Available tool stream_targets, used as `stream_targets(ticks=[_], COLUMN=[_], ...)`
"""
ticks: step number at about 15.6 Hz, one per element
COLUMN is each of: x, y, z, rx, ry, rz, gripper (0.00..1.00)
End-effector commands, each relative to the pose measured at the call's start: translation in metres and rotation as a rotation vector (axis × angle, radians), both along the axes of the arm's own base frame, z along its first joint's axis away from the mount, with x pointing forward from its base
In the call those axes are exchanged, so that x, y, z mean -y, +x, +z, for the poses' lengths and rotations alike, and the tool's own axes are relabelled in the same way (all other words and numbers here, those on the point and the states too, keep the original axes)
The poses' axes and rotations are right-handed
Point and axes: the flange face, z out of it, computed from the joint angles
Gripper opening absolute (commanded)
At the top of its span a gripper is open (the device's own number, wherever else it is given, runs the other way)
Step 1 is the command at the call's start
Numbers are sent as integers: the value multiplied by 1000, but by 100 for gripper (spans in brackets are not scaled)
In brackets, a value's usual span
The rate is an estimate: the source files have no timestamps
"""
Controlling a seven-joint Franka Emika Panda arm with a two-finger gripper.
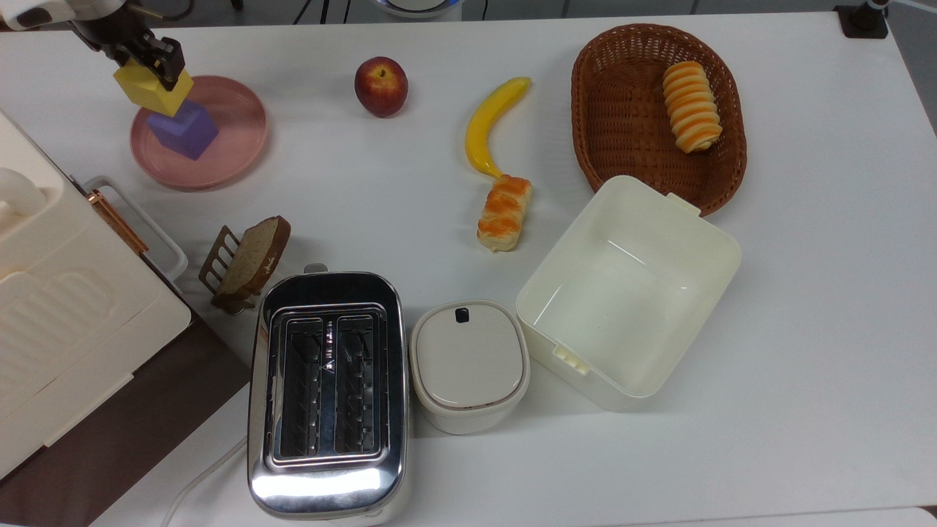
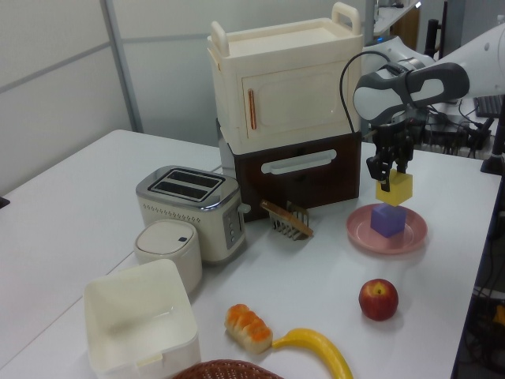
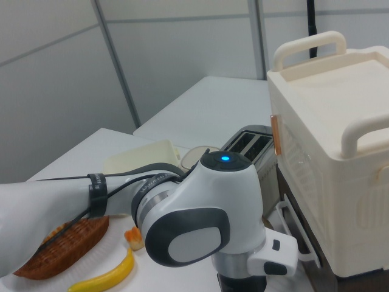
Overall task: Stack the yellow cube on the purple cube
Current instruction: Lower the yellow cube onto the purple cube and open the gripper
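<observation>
My gripper [image 1: 146,62] [image 2: 390,172] is shut on the yellow cube [image 1: 152,89] [image 2: 394,188], holding it by its top. The purple cube [image 1: 184,130] [image 2: 388,220] rests on a pink plate [image 1: 234,139] [image 2: 411,236] at the top view's upper left. In the left view the yellow cube hangs right over the purple cube, its underside at or just above the purple top; I cannot tell if they touch. The right view is dominated by the arm's wrist housing [image 3: 200,225], which hides both cubes.
A cream cabinet on a brown base [image 2: 288,118] stands close behind the plate. Toast rack with a bread slice [image 1: 245,260], toaster [image 1: 326,388], lidded pot [image 1: 468,362], open cream box [image 1: 629,293], apple [image 1: 381,86], banana [image 1: 494,121], pastry [image 1: 505,211] and basket [image 1: 622,124] lie around.
</observation>
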Motion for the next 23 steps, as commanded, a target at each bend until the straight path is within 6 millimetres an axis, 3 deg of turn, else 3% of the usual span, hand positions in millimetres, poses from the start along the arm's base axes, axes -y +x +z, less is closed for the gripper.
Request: stream_targets(ticks=[1, 5, 13, 14, 15, 16, 23], x=[-1, -2, -10, -10, -11, -11, -8], y=[2, 12, 17, 16, 16, 16, 11], z=[-6, -26, -32, -34, -35, -35, -24], rx=[24, 20, 15, 11, 9, 8, 5], ry=[2, -4, -3, 0, 1, 0, -15], rz=[27, 38, 58, 57, 57, 53, 55], gripper=[8, 11, 12, 28, 68, 100, 100])
